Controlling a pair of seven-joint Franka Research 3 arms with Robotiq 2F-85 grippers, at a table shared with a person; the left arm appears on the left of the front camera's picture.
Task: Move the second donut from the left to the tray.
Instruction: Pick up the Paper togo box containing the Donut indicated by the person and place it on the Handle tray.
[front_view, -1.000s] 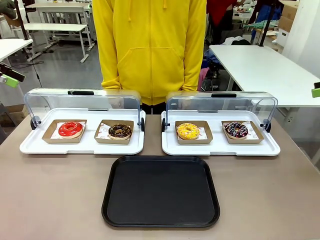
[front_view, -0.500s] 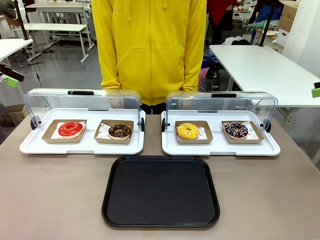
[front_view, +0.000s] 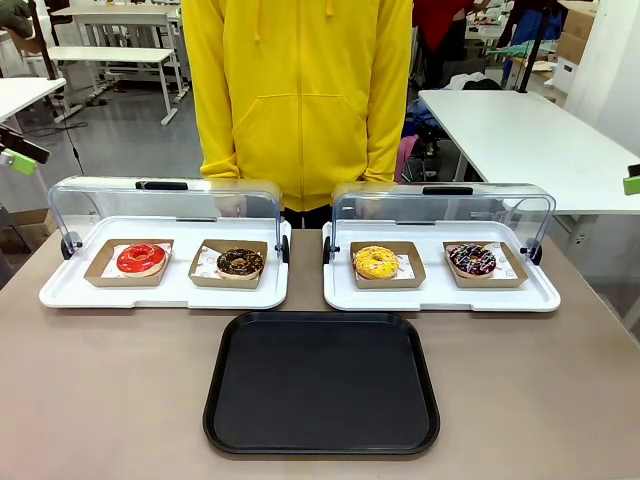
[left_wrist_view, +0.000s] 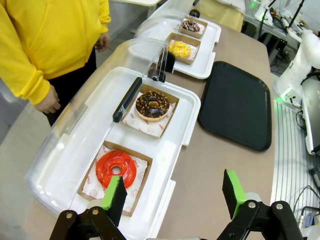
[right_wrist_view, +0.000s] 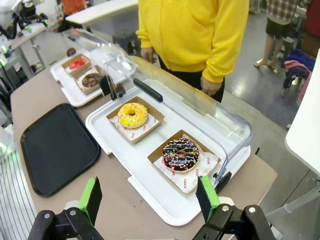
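Two tools hang spread and empty: left tool (left_wrist_view: 175, 192), right tool (right_wrist_view: 149, 194). Crumb donut (front_view: 240, 262) sits in its holder (front_view: 228, 283), lid (front_view: 100, 205) raised for access; tray (front_view: 320, 385) lies near, ready to receive it.

Robotics lab, open-plan, not a real shop. White work tables (front_view: 110, 55) far left, a long white bench (front_view: 520, 140) far right, grey hard floor (front_view: 130, 125), cardboard boxes (front_view: 578, 35) in the far right corner. White robot arm base (left_wrist_view: 302, 60) by the table edge. Lidded display trays (front_view: 165, 292) staged on a plain tabletop (front_view: 100, 400).
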